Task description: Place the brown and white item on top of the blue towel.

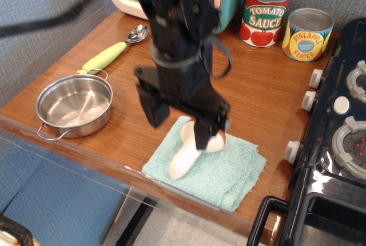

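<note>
The brown and white item is a toy mushroom (184,159). It lies on its side on the blue towel (231,173), with its white stem pointing to the towel's front left edge. Its brown cap is mostly hidden behind one finger. My gripper (177,131) is open just above it, its two black fingers (150,104) spread wide on either side. The mushroom rests on the towel free of the fingers. The towel lies at the table's front edge, right of the middle.
A steel pan (74,106) sits at the front left, with a yellow-green-handled spoon (108,56) behind it. A tomato sauce can (264,14) and a pineapple can (307,34) stand at the back right. A black toy stove (337,143) fills the right side.
</note>
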You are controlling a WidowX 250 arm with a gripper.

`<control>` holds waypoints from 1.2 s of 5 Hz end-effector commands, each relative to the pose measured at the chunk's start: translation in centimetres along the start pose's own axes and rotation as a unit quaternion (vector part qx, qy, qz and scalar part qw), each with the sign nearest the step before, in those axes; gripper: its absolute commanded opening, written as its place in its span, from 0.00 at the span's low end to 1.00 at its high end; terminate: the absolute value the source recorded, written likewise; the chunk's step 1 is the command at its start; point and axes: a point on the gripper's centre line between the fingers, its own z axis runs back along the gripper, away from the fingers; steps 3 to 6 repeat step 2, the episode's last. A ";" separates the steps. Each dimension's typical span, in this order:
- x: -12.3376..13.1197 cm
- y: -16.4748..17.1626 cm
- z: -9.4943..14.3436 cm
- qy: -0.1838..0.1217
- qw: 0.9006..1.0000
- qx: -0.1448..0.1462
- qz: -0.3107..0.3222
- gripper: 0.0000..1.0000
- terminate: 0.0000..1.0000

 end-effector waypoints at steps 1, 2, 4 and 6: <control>0.1 1.0 2.0 -0.014 1.000 -0.005 0.028 1.00 0.00; 0.1 1.0 2.0 -0.014 1.000 -0.005 0.028 1.00 1.00; 0.1 1.0 2.0 -0.014 1.000 -0.005 0.028 1.00 1.00; 0.1 1.0 2.0 -0.014 1.000 -0.005 0.028 1.00 1.00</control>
